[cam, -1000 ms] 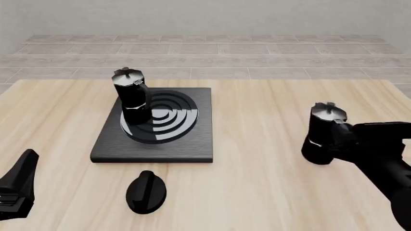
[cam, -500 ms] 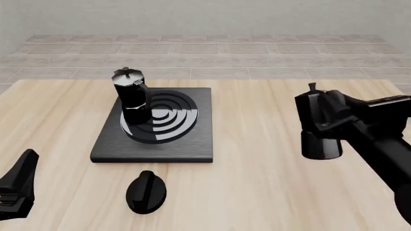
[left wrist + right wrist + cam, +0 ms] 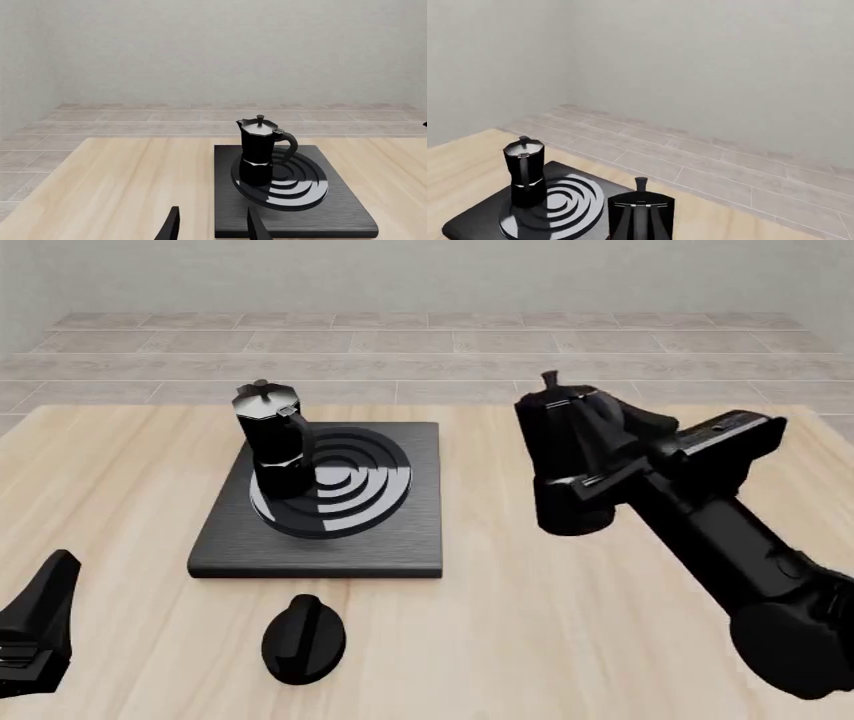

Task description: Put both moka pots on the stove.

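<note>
One moka pot [image 3: 274, 440] stands upright on the left part of the burner rings of the stove [image 3: 400, 540]. The other moka pot [image 3: 561, 465] hangs in the air to the right of the stove, tilted a little, with my right gripper [image 3: 603, 472] shut on it from its right side. My left gripper [image 3: 34, 630] rests low at the table's near left corner, apart from everything. In the left wrist view it [image 3: 212, 230] is open and empty, facing the stove [image 3: 333, 215] and its pot [image 3: 261, 150]. The right wrist view shows the held pot [image 3: 640, 215] close up, with the standing pot [image 3: 525, 170] beyond it.
A low black oval knob [image 3: 304, 638] lies on the table just in front of the stove's near edge. The right arm [image 3: 747, 560] stretches over the right half of the table. Grey tiled floor runs beyond the far table edge.
My right gripper has lifted its moka pot off the table and carried it left and farther away, toward the stove. The left arm and the pot on the stove have not moved.
</note>
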